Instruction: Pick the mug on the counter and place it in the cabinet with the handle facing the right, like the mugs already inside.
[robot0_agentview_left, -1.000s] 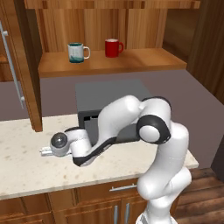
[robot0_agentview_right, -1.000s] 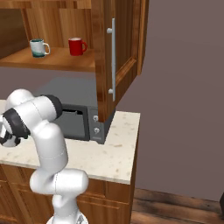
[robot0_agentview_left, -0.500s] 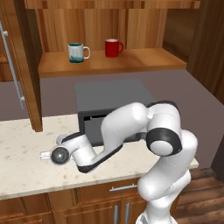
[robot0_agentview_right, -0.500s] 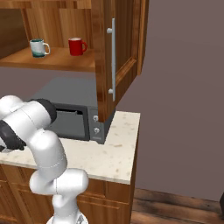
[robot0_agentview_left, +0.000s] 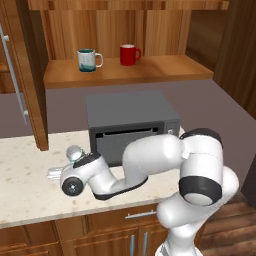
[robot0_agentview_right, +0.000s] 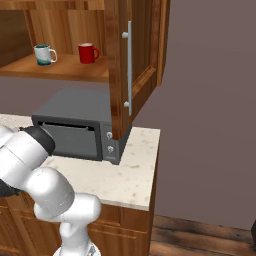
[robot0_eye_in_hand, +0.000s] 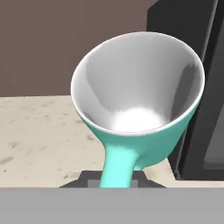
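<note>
dark grey microwave (robot0_agentview_left: 131, 125), door apparently shut

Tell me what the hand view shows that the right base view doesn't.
Hand view alone: the mint-turquoise mug with white interior, seen close with its handle running down to the pincer, shut on it. Right base view alone: the red mug and white teal-patterned mug on the wooden cabinet shelf, plus the door's metal bar. Both: beige speckled counter and dark grey oven.

The speckled beige counter (robot0_agentview_left: 25, 170) carries a dark grey microwave (robot0_agentview_left: 132, 125); the cabinet shelf (robot0_agentview_left: 150, 70) holds two mugs (robot0_agentview_left: 89, 60).
</note>
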